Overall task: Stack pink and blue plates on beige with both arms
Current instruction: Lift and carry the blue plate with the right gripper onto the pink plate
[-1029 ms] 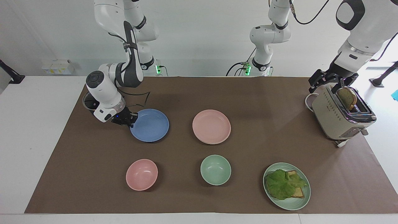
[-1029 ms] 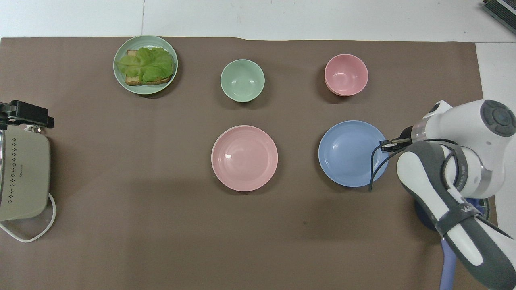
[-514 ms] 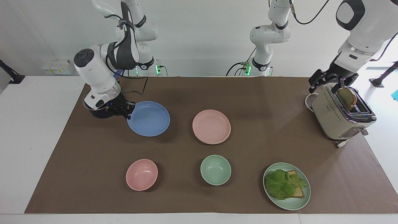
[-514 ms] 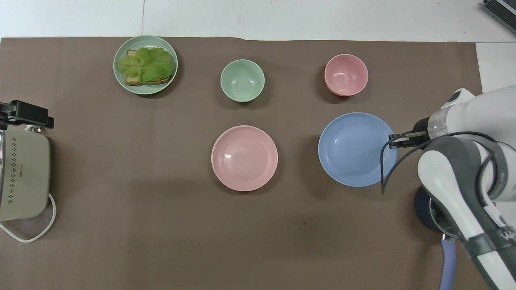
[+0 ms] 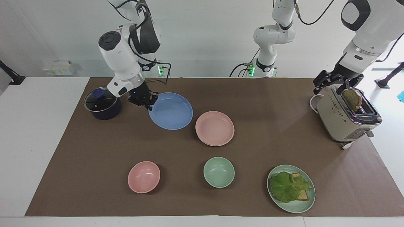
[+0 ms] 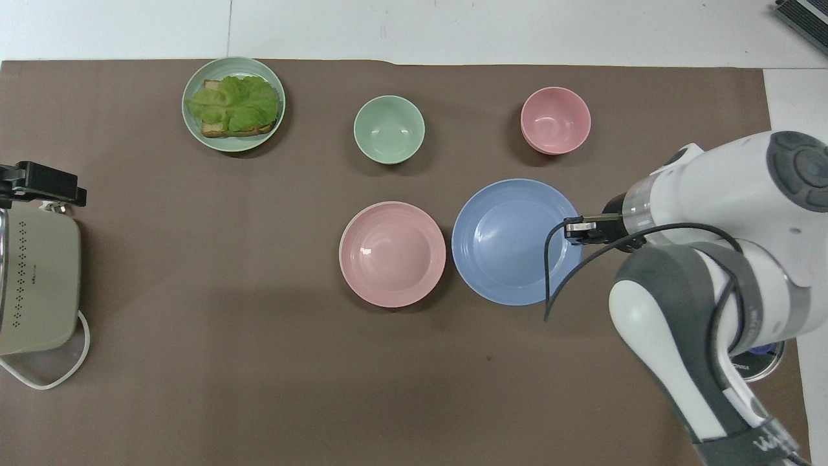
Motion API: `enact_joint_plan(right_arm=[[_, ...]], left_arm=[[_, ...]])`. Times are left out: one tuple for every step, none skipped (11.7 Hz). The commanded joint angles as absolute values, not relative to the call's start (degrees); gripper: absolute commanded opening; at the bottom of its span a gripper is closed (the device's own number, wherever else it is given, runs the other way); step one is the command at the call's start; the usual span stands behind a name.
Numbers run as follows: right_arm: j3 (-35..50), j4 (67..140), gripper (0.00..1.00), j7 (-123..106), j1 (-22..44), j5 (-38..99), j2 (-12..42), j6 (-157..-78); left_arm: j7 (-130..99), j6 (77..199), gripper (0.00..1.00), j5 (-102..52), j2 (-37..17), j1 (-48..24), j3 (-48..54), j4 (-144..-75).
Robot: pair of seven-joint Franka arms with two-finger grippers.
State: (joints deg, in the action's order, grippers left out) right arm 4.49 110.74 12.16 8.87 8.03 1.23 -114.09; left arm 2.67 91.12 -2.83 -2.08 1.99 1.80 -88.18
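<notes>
My right gripper (image 5: 148, 102) (image 6: 576, 228) is shut on the rim of the blue plate (image 5: 172, 111) (image 6: 511, 243). It holds the plate up over the mat, close beside the pink plate (image 5: 214, 128) (image 6: 392, 254), on the side toward the right arm's end. The pink plate lies flat mid-mat. No other rim shows under its edge, and I cannot tell whether it lies on the beige plate, which shows nowhere on its own. My left gripper (image 5: 337, 83) (image 6: 39, 184) waits open over the toaster (image 5: 345, 116), above a toast slice (image 5: 352, 97) in the slot.
A dark pot with a glass lid (image 5: 102, 104) stands near the right arm's base. Farther from the robots stand a pink bowl (image 5: 144, 177), a green bowl (image 5: 219, 172) and a green plate with lettuce and toast (image 5: 291, 188).
My right gripper has lifted the blue plate off the mat and carried it toward the pink plate. The pot, which the arm covered before, now shows. The left arm has not moved.
</notes>
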Motion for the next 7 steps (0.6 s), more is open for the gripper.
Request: enact_joint_plan(right_arm=[[5.01, 110.21, 0.00, 18.61, 13.86, 9.32, 4.12, -119.33], [5.10, 110.13, 0.00, 19.15, 15.54, 9.66, 4.57, -119.88], [5.10, 110.48, 0.00, 19.25, 16.60, 12.10, 5.35, -120.14], [5.10, 110.65, 0.00, 20.21, 19.05, 13.61, 6.58, -121.63], [5.10, 110.92, 0.00, 22.56, 20.73, 13.62, 7.11, -123.47], [5.10, 110.92, 0.00, 23.20, 21.00, 13.54, 7.73, -123.92], [5.10, 110.92, 0.00, 23.20, 21.01, 13.62, 8.87, -125.58]], left_arm=[[3.16, 90.35, 1.00, -1.85, -1.58, 2.11, 1.85, -88.51], [3.16, 90.35, 1.00, -1.85, -1.58, 2.11, 1.85, -88.51], [3.16, 90.35, 1.00, -1.85, -1.58, 2.11, 1.85, -88.51], [3.16, 90.35, 1.00, -1.85, -1.58, 2.11, 1.85, -88.51], [3.16, 90.35, 1.00, -1.85, -1.58, 2.11, 1.85, -88.51], [3.16, 90.35, 1.00, -1.85, -1.58, 2.11, 1.85, -88.51], [3.16, 90.35, 1.00, -1.85, -1.58, 2.11, 1.85, -88.51]])
